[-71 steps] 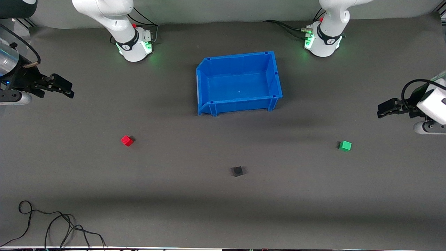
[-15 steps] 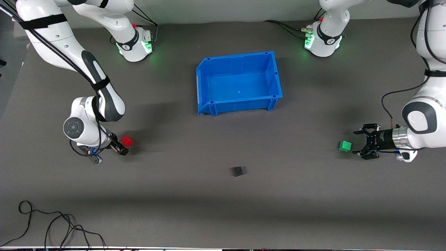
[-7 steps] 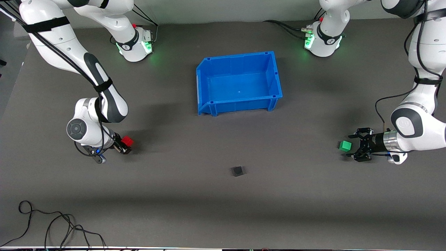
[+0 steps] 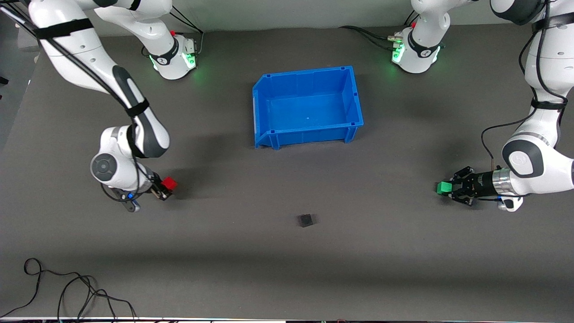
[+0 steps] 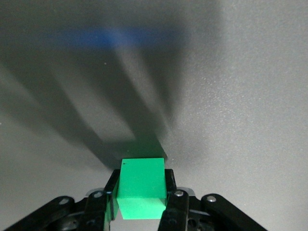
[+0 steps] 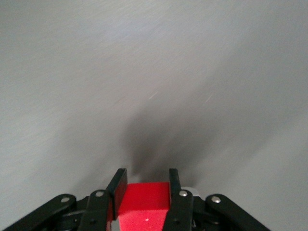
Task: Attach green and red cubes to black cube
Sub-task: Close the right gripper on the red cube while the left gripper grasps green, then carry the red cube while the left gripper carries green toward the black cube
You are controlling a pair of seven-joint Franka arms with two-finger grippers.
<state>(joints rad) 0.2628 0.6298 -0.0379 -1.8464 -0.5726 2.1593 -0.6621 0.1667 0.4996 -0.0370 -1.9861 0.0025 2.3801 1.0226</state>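
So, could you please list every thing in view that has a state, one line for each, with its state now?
Green cube: gripped between the left tool's fingers.
Red cube: gripped between the right tool's fingers.
Black cube: free on the mat, untouched, nothing attached yet.
Blue bin: upright, open on top, empty.
Left tool: shut on the green cube.
Right tool: shut on the red cube.

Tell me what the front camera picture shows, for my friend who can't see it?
Two white robot arms each pinch a small cube on a grey mat: the right gripper holds the red cube, the left gripper the green cube. The black cube sits between them, nearer the camera, with a blue bin farther away.
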